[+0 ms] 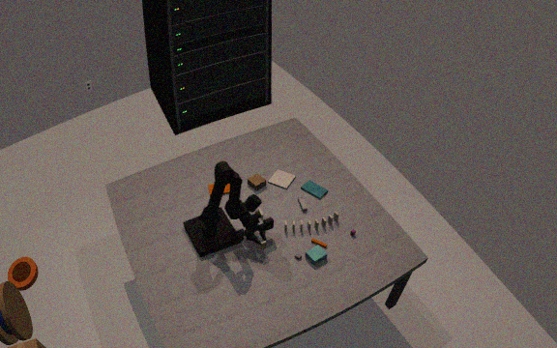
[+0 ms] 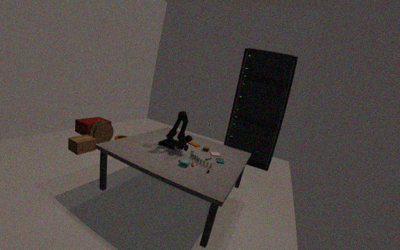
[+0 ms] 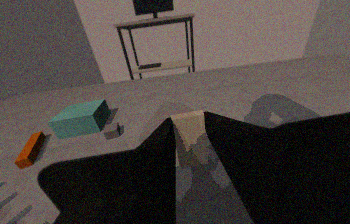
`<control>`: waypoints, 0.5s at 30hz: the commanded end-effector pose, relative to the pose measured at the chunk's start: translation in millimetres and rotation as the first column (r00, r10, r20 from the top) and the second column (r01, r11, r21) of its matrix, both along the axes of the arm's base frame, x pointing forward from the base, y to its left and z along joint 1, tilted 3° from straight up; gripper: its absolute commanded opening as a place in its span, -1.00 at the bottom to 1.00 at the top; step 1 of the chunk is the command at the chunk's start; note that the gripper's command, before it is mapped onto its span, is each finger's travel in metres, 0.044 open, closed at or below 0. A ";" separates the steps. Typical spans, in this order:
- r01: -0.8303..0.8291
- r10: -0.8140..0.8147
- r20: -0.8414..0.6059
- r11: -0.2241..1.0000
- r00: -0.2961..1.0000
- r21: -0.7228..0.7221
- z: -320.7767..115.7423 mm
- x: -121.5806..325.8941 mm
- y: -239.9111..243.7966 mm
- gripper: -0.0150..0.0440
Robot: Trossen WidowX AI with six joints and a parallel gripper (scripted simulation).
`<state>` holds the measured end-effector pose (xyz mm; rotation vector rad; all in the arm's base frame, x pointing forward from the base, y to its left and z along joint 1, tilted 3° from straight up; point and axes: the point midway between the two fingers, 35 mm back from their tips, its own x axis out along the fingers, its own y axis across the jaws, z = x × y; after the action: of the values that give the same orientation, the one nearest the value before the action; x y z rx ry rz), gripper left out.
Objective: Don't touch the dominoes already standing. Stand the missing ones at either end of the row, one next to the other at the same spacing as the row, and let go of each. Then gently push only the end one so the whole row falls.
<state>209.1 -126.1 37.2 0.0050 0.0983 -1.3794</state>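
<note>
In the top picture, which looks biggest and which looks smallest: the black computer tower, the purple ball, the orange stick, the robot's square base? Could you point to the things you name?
1. Black computer tower (image 1: 220, 58) (image 2: 264, 104)
2. Square base (image 1: 196, 237) (image 2: 163, 143)
3. Orange stick (image 1: 319, 243) (image 2: 192, 164) (image 3: 30, 150)
4. Purple ball (image 1: 353, 233) (image 2: 207, 171)
</note>
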 end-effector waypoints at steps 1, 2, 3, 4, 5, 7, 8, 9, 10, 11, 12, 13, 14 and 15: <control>0.002 -0.001 -0.013 1.000 1.000 0.002 -5.6 0.9 -2.4 -0.13; 0.002 -0.002 -0.015 1.000 1.000 0.002 -6.7 1.0 -2.9 -0.13; 0.002 -0.002 -0.017 1.000 1.000 0.002 -7.8 1.0 -3.4 -0.13; 0.002 -0.002 -0.019 1.000 1.000 0.002 -8.8 1.0 -3.9 -0.13; 0.003 -0.003 -0.021 1.000 1.000 0.002 -9.8 1.0 -4.3 -0.13; 0.003 -0.003 -0.024 1.000 1.000 0.002 -11.7 0.9 -5.3 -0.13; 0.003 -0.003 -0.025 1.000 1.000 0.001 -12.6 0.7 -5.4 -0.13; 0.002 -0.002 -0.026 1.000 1.000 0.000 -13.6 0.4 -5.6 -0.13; 0.002 -0.002 -0.027 1.000 1.000 0.000 -14.6 0.1 -5.7 -0.13; 0.001 -0.001 -0.028 1.000 1.000 -0.001 -15.6 -0.2 -5.9 -0.13; 0.001 -0.001 -0.029 1.000 1.000 -0.002 -16.5 -0.5 -6.0 -0.13; 0.000 0.000 -0.030 1.000 1.000 -0.002 -17.4 -0.9 -6.1 -0.13; -0.001 0.001 -0.031 1.000 1.000 -0.003 -18.3 -1.3 -6.3 -0.13; -0.001 0.001 -0.031 1.000 1.000 -0.004 -19.1 -1.7 -6.4 -0.13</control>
<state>209.2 -131.7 21.3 -0.0129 0.1156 -1.3818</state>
